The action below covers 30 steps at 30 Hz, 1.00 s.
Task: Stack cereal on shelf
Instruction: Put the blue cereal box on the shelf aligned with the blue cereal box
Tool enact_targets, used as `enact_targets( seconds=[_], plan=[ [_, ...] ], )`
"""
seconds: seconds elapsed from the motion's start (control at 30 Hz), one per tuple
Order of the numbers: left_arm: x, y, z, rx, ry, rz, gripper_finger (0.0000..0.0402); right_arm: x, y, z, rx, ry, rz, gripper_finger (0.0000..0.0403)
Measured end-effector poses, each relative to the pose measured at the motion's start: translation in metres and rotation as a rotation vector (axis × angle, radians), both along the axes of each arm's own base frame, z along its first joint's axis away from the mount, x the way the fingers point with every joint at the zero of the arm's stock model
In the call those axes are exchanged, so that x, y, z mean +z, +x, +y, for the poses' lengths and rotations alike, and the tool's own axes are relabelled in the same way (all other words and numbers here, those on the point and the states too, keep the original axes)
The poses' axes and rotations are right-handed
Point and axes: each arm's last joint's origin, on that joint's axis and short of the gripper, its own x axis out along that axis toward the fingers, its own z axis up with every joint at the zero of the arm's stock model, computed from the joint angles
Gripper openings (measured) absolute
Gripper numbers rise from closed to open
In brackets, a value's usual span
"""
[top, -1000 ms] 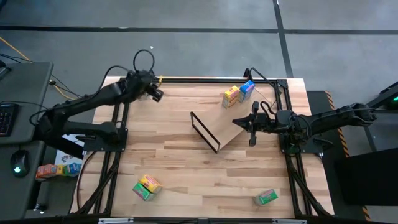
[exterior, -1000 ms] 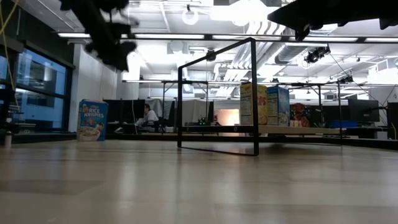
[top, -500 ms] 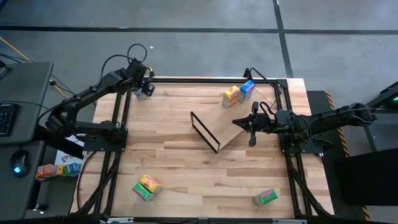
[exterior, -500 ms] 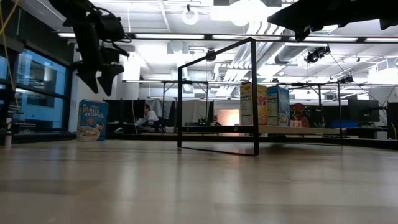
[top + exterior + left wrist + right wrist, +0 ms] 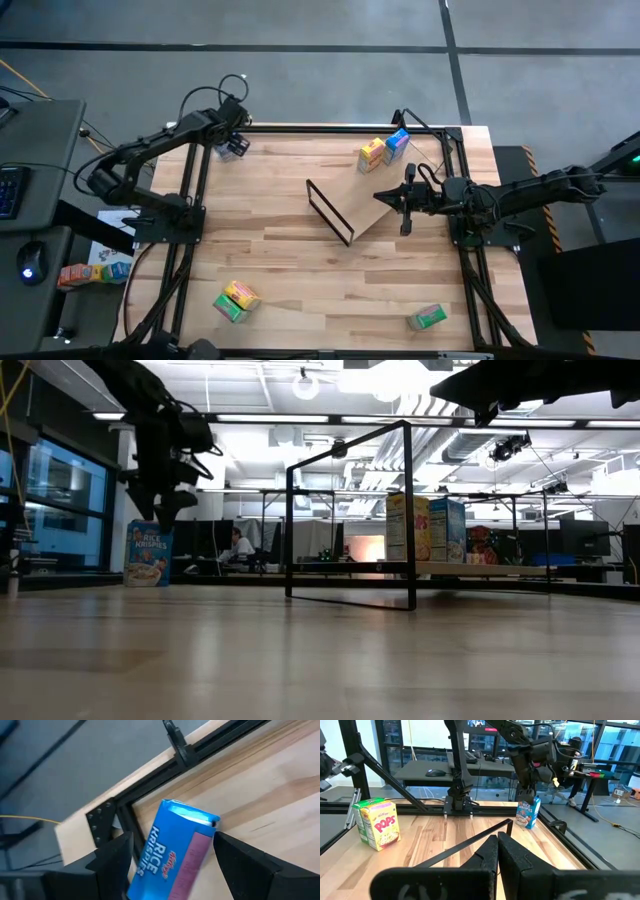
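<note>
Since the earlier frame our left gripper (image 5: 170, 857) has descended over the Rice Krispies box (image 5: 172, 850) at the table's far-left corner — jaws partly open, box upright between them, ungripped. Our right gripper (image 5: 404, 207) hovers shut above the shelf (image 5: 368, 212).

Left arm: stretched toward the far left table corner.
Left gripper (image 5: 231, 146): pointing down, fingers partly open.
Right arm: reaching inward from the right side.
Right gripper (image 5: 404, 208): fingers pressed together.
</note>
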Motion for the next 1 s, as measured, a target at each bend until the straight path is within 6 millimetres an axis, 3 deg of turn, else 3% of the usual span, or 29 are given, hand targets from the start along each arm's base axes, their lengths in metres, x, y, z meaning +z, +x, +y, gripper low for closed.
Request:
enact_targets(
  seconds=[0.43,0.57,0.77,0.87,1.0],
  plan=[
    [-0.017,0.003,0.005,-0.029,-0.150,-0.059,0.0258,0.000,0.000,0.000,-0.001,0.017,0.002,0.0000],
    [-0.017,0.003,0.005,-0.017,-0.152,-0.059,0.0224,0.000,0.000,0.000,0.000,0.016,0.002,0.0000],
    [-0.017,0.001,0.002,-0.011,-0.168,-0.048,0.0137,0.000,0.000,0.000,-0.001,0.015,0.002,0.0000],
    [-0.008,0.002,0.001,-0.014,-0.173,-0.081,0.0102,0.000,0.000,0.000,-0.001,0.013,0.003,0.0000],
    [0.024,0.010,0.000,-0.030,-0.172,-0.215,0.0089,0.000,0.000,0.000,0.000,0.001,0.004,0.0000]
  ],
)
